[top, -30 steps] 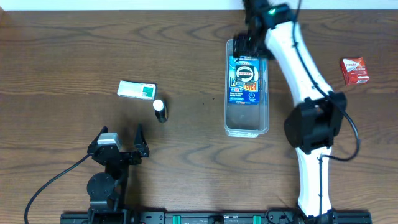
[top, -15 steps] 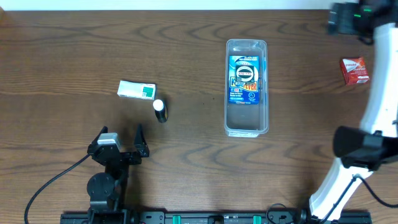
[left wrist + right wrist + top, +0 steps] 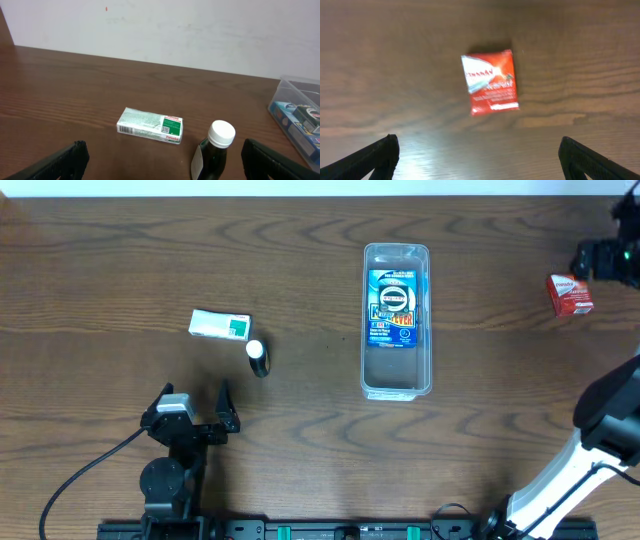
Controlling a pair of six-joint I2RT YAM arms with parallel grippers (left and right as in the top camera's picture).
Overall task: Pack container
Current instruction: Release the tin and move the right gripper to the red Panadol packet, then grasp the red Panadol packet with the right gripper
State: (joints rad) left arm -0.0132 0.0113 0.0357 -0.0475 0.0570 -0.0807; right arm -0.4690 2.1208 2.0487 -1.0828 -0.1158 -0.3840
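The clear plastic container (image 3: 397, 320) lies lengthwise at the table's centre right with a blue packet (image 3: 393, 307) inside; its corner shows in the left wrist view (image 3: 300, 107). A small red packet (image 3: 569, 293) lies at the far right and sits below the right wrist camera (image 3: 490, 82). My right gripper (image 3: 603, 258) hovers just above and right of it, open and empty (image 3: 479, 157). My left gripper (image 3: 190, 418) rests open and empty at the front left (image 3: 162, 160).
A white-and-green box (image 3: 220, 325) (image 3: 150, 125) and a dark bottle with a white cap (image 3: 258, 358) (image 3: 214, 155) stand left of centre, just beyond my left gripper. A white wall runs along the table's far edge.
My right arm has swung from over the container's far end across to the far right, now above the red packet. The left arm has not moved.
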